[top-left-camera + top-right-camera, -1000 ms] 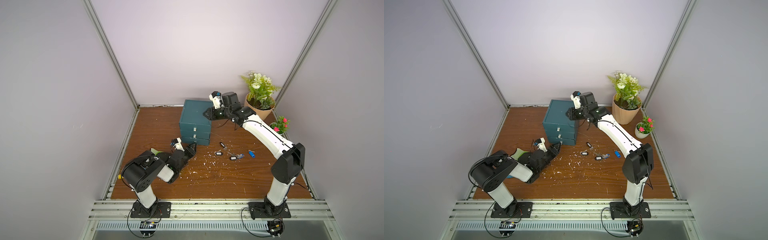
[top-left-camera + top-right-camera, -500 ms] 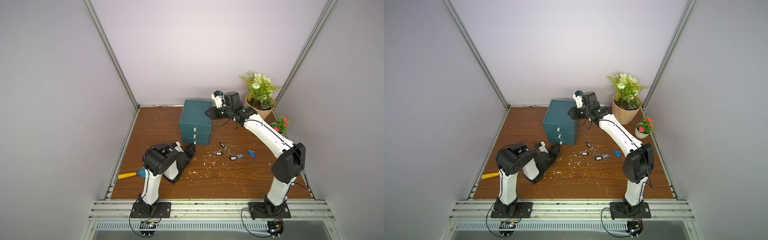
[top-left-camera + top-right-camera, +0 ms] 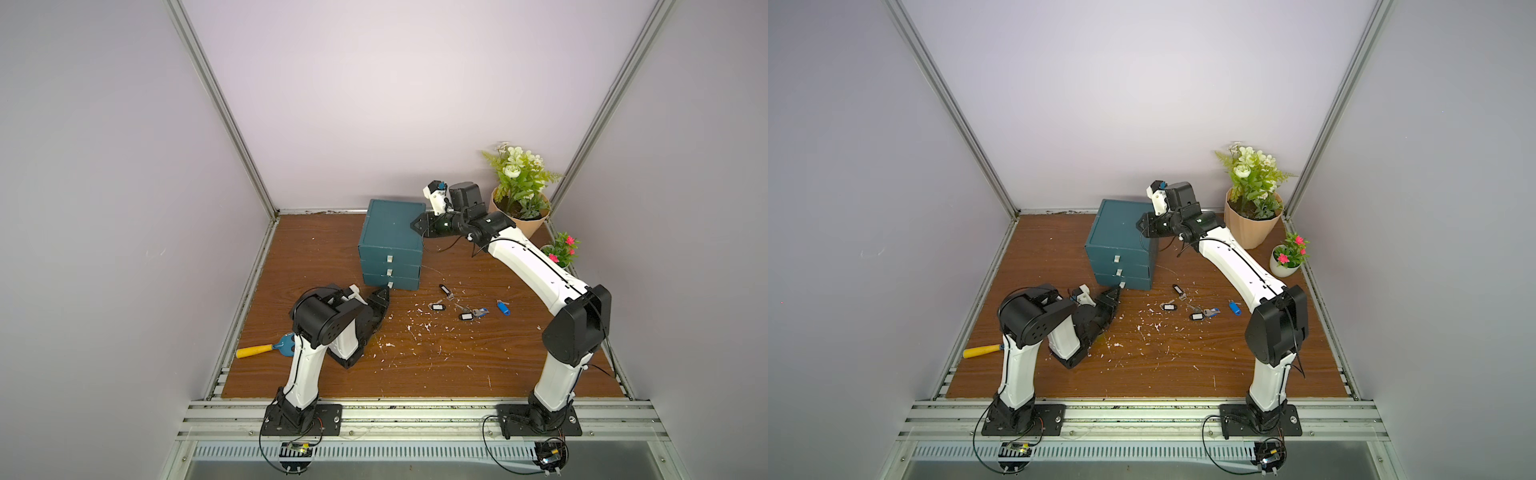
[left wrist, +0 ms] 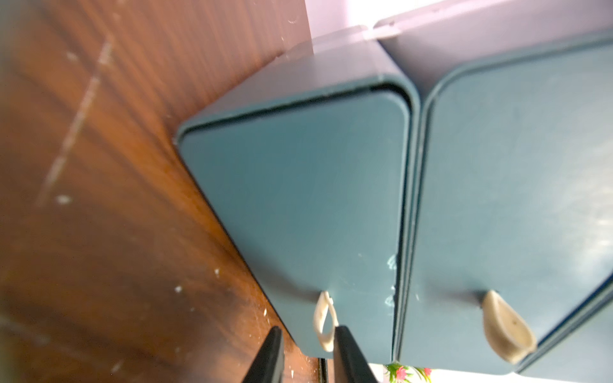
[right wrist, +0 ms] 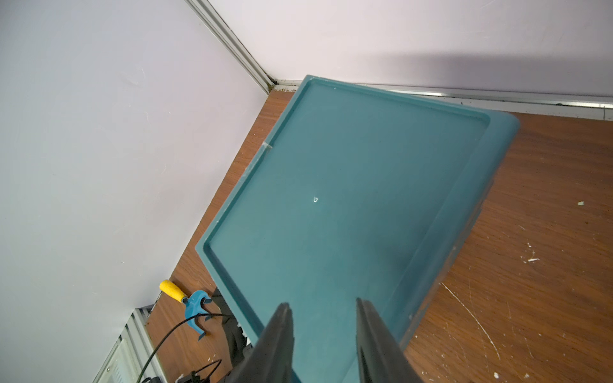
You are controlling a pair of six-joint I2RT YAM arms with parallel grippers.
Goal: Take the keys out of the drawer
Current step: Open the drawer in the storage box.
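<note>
At about 8 o'clock on the worktop (image 3: pixel 415 370), near the front rail, a yellow-handled tool (image 3: pixel 254 351) lies along the edge. Its blue head is partly hidden behind the left arm.

Farther in, the left hand (image 3: pixel 383 296) points toward 1 o'clock at the bottom drawer (image 3: pixel 405 283) of the teal drawer unit (image 3: pixel 392 232). In the left wrist view its fingers (image 4: pixel 348 354) stand narrowly apart. The drawer's cream pull tab (image 4: pixel 323 320) sits between them, close against one finger and clear of the other, so it is not clamped. All three drawers look shut in both top views.

At about 4 o'clock from the unit, the keys (image 3: pixel 466 316) lie loose on the worktop among white flecks (image 3: pixel 415 328). Three have black tags and two have blue ones, and they are well apart from both hands.

Beyond them, the right hand (image 3: pixel 417 224) reaches toward 9 o'clock over the unit's 3 o'clock top edge. Its fingers (image 5: pixel 374 341) are narrowly apart and hold nothing. Whether they touch the top cannot be told.

In the far corner at 2 o'clock stand a large potted plant (image 3: pixel 519 187) and, just nearer, a small potted plant (image 3: pixel 562 249).
</note>
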